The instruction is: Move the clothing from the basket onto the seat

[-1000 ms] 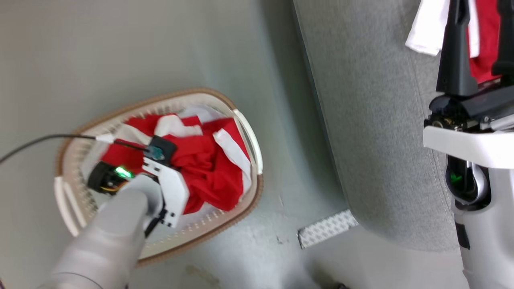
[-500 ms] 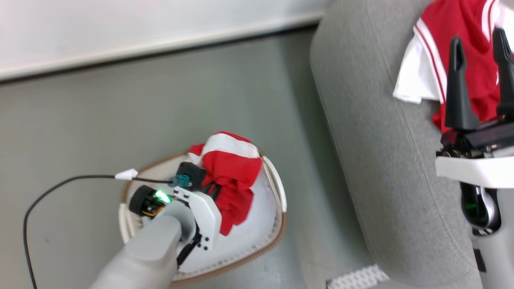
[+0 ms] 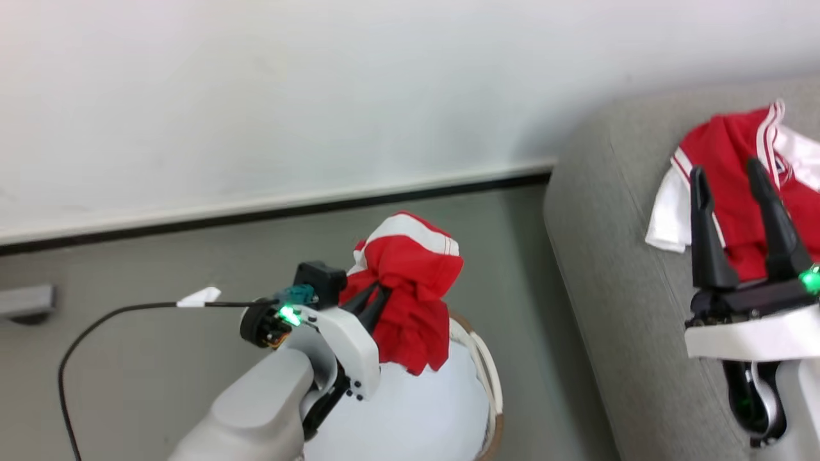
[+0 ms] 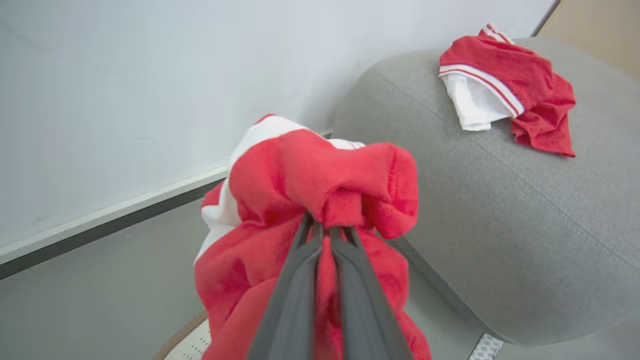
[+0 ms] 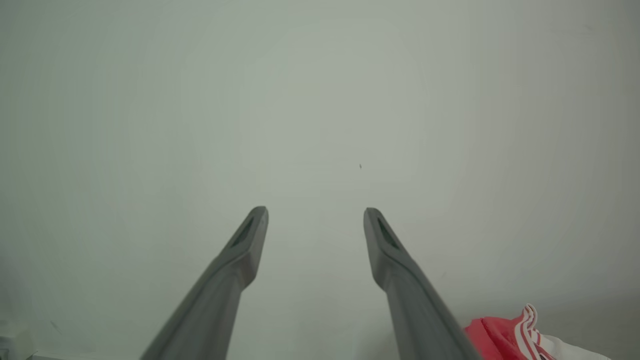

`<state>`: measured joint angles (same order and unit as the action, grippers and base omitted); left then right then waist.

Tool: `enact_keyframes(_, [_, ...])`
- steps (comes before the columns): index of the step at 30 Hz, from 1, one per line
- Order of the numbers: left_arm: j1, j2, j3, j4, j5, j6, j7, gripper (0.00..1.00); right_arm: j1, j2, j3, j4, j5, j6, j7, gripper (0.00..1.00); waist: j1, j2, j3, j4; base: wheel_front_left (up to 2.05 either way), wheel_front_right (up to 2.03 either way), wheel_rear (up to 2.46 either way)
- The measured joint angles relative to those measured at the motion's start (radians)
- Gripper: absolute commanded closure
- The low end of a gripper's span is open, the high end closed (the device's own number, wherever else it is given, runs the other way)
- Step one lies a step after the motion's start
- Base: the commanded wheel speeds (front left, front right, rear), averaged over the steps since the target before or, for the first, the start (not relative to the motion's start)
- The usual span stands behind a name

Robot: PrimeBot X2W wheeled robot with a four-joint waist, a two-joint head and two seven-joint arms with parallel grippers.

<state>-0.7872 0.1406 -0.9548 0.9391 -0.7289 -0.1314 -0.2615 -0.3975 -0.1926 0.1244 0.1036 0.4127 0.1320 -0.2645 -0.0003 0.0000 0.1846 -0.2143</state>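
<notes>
Two jerseys (image 3: 410, 282) (image 3: 730, 147) — one on the seat (image 3: 608, 256), one in the left gripper (image 3: 379, 296).

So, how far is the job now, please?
Done: one jersey lies on the sofa. In hand: the left jaws are shut on a second jersey, held up above the basket. Left: carry it over to the sofa and release it. The part of the basket in view shows just a pale liner, so this may be the last piece. The right jaws are open and empty.
</notes>
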Motion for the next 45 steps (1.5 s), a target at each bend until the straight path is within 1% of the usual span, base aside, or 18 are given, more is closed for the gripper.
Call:
enact_keyframes(3, [0.010, 0.021, 0.021, -0.067, 0.023, 0.014, -0.002, 1.00, 0.038, 0.002, 0.007, 0.012, 0.015, 0.000, 0.000, 0.00, -0.0001, 0.0000, -0.053, 0.024, 0.00, 0.00, 0.00])
enact_keyframes(9, [0.056, 0.050, 0.067, -0.204, 0.033, 0.032, -0.002, 1.00, 0.108, 0.002, 0.032, 0.035, 0.021, 0.000, 0.000, 0.00, 0.0000, 0.0000, -0.142, 0.068, 0.00, 0.00, 0.00])
enact_keyframes(15, [0.070, 0.088, 0.104, -0.338, 0.022, 0.063, -0.001, 1.00, 0.156, 0.010, 0.058, 0.046, 0.029, 0.000, 0.000, 0.00, 0.0001, 0.0000, -0.199, 0.106, 0.00, 0.00, 0.00])
enact_keyframes(22, [0.103, 0.143, 0.131, -0.499, 0.004, 0.114, 0.038, 1.00, 0.196, 0.040, 0.097, 0.051, 0.036, 0.000, 0.000, 0.00, 0.0001, 0.0000, -0.227, 0.125, 0.00, 0.00, 0.00])
enact_keyframes(30, [0.136, 0.186, 0.140, -0.625, -0.014, 0.158, 0.072, 1.00, 0.197, 0.030, 0.142, 0.066, 0.026, 0.000, 0.000, 0.00, 0.0002, 0.0000, -0.222, 0.128, 0.00, 0.00, 0.00])
enact_keyframes(37, [0.146, 0.193, 0.135, -0.679, -0.014, 0.176, 0.089, 1.00, 0.183, -0.007, 0.266, 0.096, 0.017, 0.000, 0.000, 0.00, 0.0002, 0.0000, -0.213, 0.140, 0.00, 0.00, 0.00])
enact_keyframes(45, [0.151, 0.177, 0.107, -0.701, -0.014, 0.175, 0.102, 1.00, 0.106, -0.026, 0.446, 0.170, 0.055, 0.000, 0.000, 0.00, 0.0003, 0.0000, -0.211, 0.174, 0.00, 0.00, 0.00])
